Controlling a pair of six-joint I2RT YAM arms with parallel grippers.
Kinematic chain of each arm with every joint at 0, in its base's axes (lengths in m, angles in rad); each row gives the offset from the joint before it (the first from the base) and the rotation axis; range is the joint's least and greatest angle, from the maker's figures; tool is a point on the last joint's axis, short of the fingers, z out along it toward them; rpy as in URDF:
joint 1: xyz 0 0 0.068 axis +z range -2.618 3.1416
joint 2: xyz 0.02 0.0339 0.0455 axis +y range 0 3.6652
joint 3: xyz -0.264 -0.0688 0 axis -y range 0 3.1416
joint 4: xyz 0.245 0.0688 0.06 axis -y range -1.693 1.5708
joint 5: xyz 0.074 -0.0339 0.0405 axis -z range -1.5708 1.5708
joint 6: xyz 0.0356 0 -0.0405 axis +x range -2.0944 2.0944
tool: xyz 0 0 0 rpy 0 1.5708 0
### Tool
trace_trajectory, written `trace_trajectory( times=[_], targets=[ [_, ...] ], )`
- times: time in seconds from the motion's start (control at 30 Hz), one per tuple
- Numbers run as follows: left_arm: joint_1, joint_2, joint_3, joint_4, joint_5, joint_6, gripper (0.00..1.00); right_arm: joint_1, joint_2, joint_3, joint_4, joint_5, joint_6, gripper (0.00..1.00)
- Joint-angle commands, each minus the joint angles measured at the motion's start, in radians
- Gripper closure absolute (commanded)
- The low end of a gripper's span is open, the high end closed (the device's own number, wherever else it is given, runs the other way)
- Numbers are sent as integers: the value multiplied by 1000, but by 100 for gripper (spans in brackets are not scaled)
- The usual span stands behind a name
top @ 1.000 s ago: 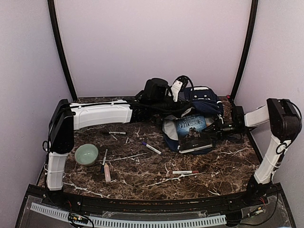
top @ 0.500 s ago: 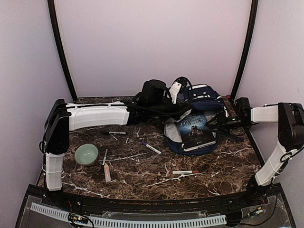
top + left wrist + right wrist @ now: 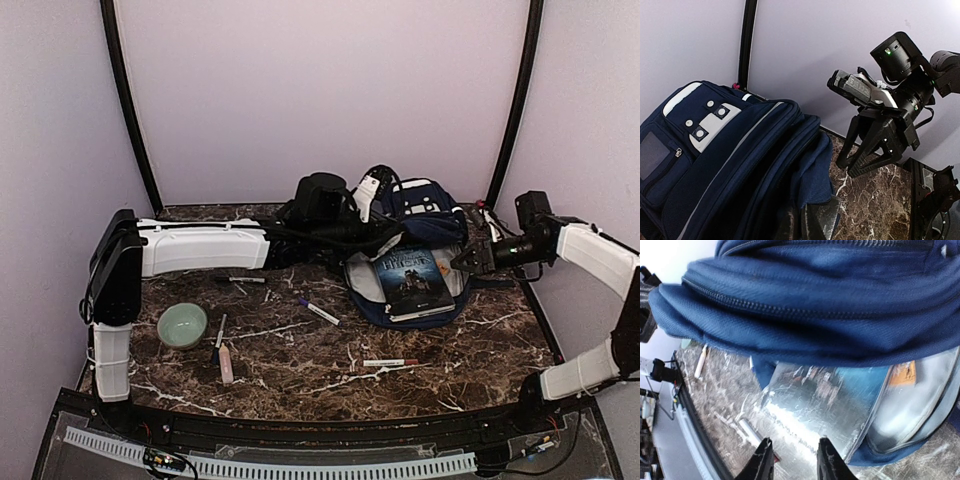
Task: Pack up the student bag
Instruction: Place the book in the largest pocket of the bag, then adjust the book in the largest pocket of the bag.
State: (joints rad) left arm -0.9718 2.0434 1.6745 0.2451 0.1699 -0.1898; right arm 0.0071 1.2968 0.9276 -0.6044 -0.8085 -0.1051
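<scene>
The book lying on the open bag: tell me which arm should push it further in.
Probably right. The right gripper is open and empty, pointed at the book from beside it. The left gripper is shut on the student bag, pinching its fabric, so it is occupied.

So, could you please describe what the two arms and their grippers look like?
The left arm and right arm match: white, rounded shells between bulky black joints. Black cables run alongside the left arm's wrist. The right gripper is black with two angular fingers, and a small green light glows on the black housing above it.
</scene>
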Motion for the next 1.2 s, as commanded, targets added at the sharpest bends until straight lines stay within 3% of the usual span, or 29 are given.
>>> trace_trajectory(
  times=[0.0,0.1,0.2,0.27,0.37,0.63,0.87,1.17],
  targets=[
    [-8,-100,-23,151,29,-31,100,17,-70,51,-175,43,-287,75],
    [-8,-93,-33,165,31,-44,100,44,-180,21,-209,35,-533,74],
    [-7,-92,-37,171,35,-52,100,113,-264,-36,-199,119,-690,71],
    [-8,-92,-37,166,36,-50,100,177,-299,-74,-153,217,-697,70],
    [-8,-94,-35,164,36,-53,100,259,-315,-94,-106,322,-731,59],
    [-8,-94,-21,152,38,-66,100,497,-237,-165,60,627,-789,47],
    [-8,-97,-23,143,36,-68,100,595,-36,-128,188,773,-685,50],
    [-7,-95,-25,150,46,-70,100,633,66,-118,271,843,-651,47]
  ],
)
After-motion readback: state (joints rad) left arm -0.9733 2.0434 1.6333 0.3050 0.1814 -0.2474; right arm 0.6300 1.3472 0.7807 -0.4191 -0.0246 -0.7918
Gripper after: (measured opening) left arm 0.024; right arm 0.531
